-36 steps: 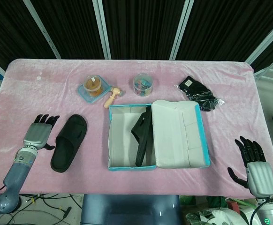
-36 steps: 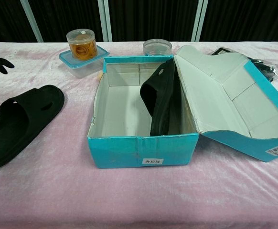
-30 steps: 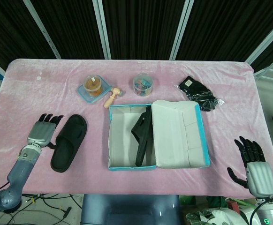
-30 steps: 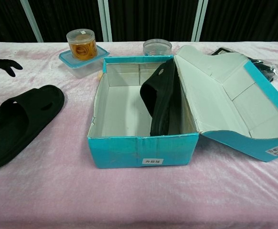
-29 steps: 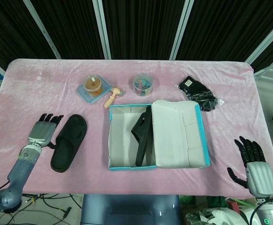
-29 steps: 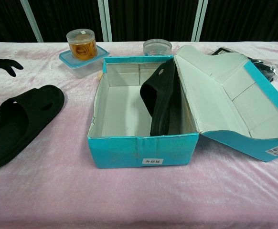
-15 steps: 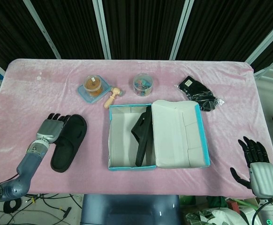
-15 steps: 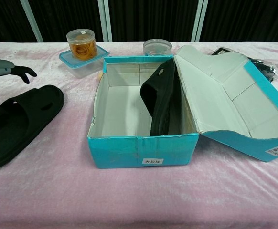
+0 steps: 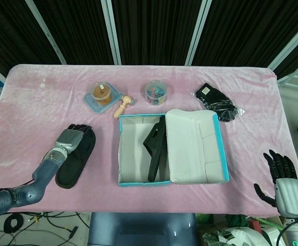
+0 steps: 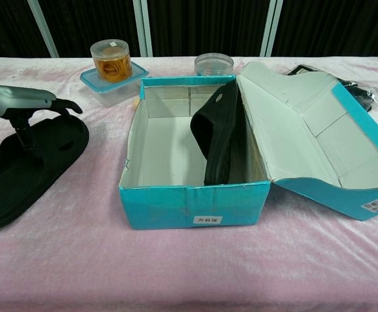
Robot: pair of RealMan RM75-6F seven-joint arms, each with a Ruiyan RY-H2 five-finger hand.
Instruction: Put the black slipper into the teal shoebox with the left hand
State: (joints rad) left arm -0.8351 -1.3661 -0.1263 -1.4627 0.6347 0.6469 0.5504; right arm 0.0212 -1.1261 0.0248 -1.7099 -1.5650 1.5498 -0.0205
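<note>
A black slipper (image 9: 76, 163) (image 10: 21, 170) lies flat on the pink cloth, left of the teal shoebox (image 9: 139, 182) (image 10: 192, 203). My left hand (image 9: 70, 138) (image 10: 24, 103) hovers over the slipper's strap end, fingers spread and pointing toward the box, thumb reaching down at the strap; it holds nothing. A second black slipper (image 9: 155, 149) (image 10: 220, 136) stands on edge inside the open box, leaning on its right wall. The box lid (image 9: 196, 146) (image 10: 319, 149) lies folded out to the right. My right hand (image 9: 284, 185) waits open at the table's front right corner.
Behind the box stand a lidded container with an orange jar (image 9: 102, 95) (image 10: 113, 69), a small wooden toy (image 9: 122, 106), a clear tub of coloured bits (image 9: 157, 92) (image 10: 214, 64) and a black bagged bundle (image 9: 217, 102).
My left hand has moved right from beside the slipper to over its strap end. The right hand has drifted slightly right and toward the front edge. The slipper has not moved.
</note>
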